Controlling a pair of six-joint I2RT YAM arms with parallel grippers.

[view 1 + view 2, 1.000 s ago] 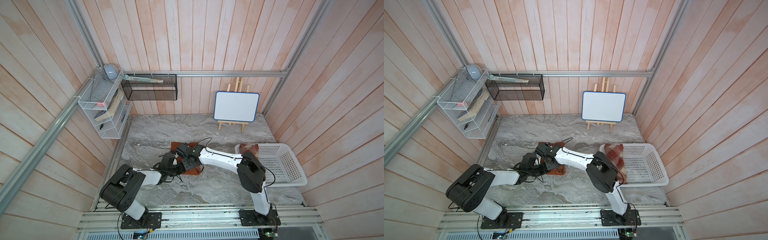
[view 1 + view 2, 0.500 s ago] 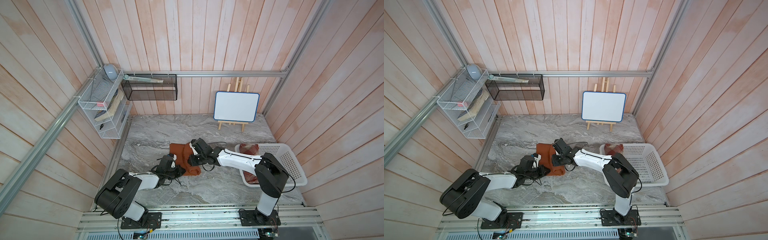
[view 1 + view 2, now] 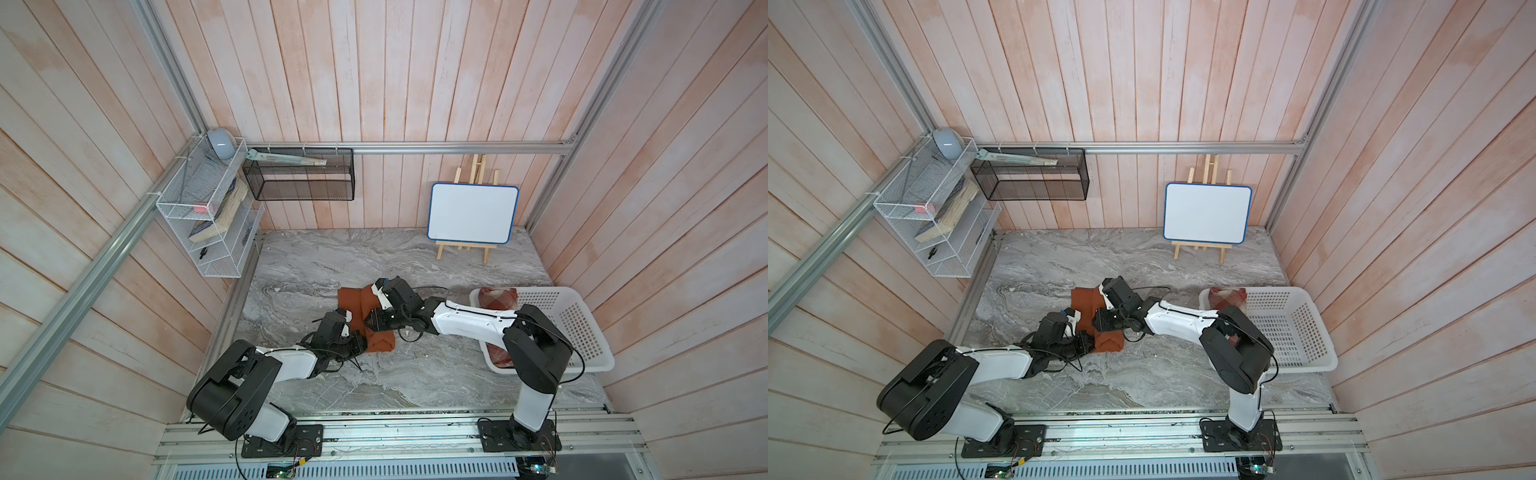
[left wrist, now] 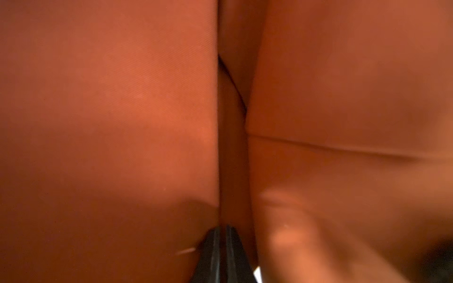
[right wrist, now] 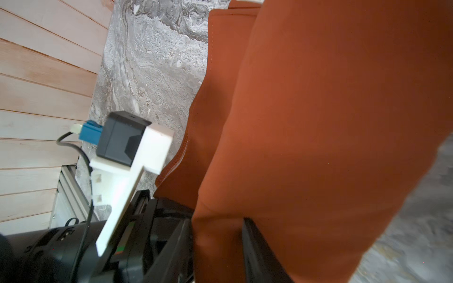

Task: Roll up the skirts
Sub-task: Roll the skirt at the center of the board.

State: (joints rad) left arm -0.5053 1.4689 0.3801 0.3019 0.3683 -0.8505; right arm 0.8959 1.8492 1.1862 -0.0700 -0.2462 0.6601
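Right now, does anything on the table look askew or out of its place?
Yes. The plaid skirt lies in the white basket, one end riding over its rim. The rust-orange skirt on the marble table is folded crooked, its layers not aligned.

Behind the rust-orange skirt (image 3: 351,300) the marble table (image 3: 332,257) lies open up to the whiteboard easel (image 3: 473,214), and the strip in front of the skirt, toward the arm bases, is open too. To the skirt's right, the right arm (image 3: 469,322) and the white basket (image 3: 582,324) bar the way. At its front-left corner the left gripper (image 3: 360,345) and right gripper (image 3: 370,325) crowd close together, and a wire shelf (image 3: 208,232) hangs on the wall well to its left.
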